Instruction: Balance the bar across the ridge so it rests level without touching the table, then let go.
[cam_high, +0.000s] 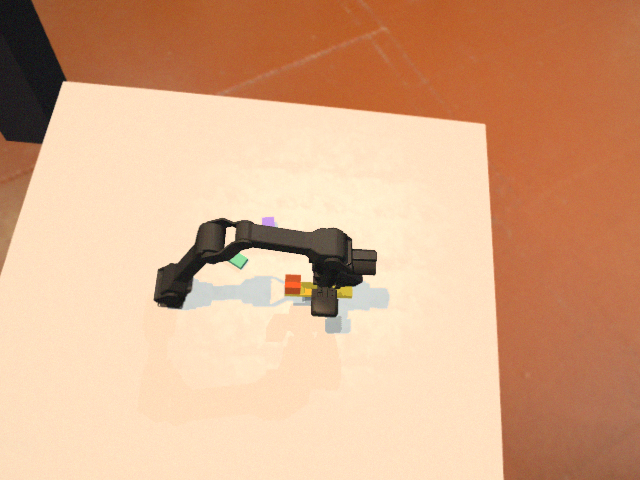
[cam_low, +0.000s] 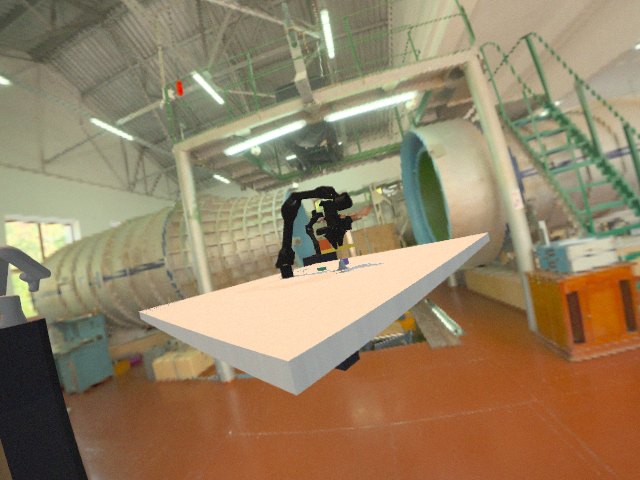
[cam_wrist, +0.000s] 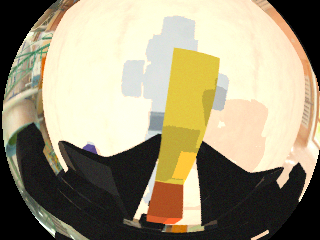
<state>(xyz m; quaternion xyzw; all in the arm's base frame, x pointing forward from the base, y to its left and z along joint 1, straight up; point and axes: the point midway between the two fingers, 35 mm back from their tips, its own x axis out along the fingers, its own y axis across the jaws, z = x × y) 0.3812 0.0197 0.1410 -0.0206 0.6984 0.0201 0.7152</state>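
My gripper (cam_high: 325, 289) (cam_low: 338, 246) (cam_wrist: 181, 140) is shut on the yellow bar (cam_high: 344, 292) (cam_low: 329, 251) (cam_wrist: 190, 90), gripping its middle part. The bar hangs above the table and looks close to level. A red block (cam_high: 292, 284) (cam_low: 324, 244) (cam_wrist: 167, 200) sits on the bar's end nearer the arm's base. The small grey ridge (cam_low: 342, 265) stands on the table below the bar, with a gap between them in the exterior view. The gripper and bar hide most or all of the ridge in the top view. How exactly it lines up under the bar is unclear.
A green tile (cam_high: 238, 260) (cam_low: 321, 268) lies on the table between the arm's base and the bar. A purple cube (cam_high: 268, 221) (cam_low: 345, 261) (cam_wrist: 90, 148) lies beyond the arm in the top view. Shadows of the arm fall around the bar.
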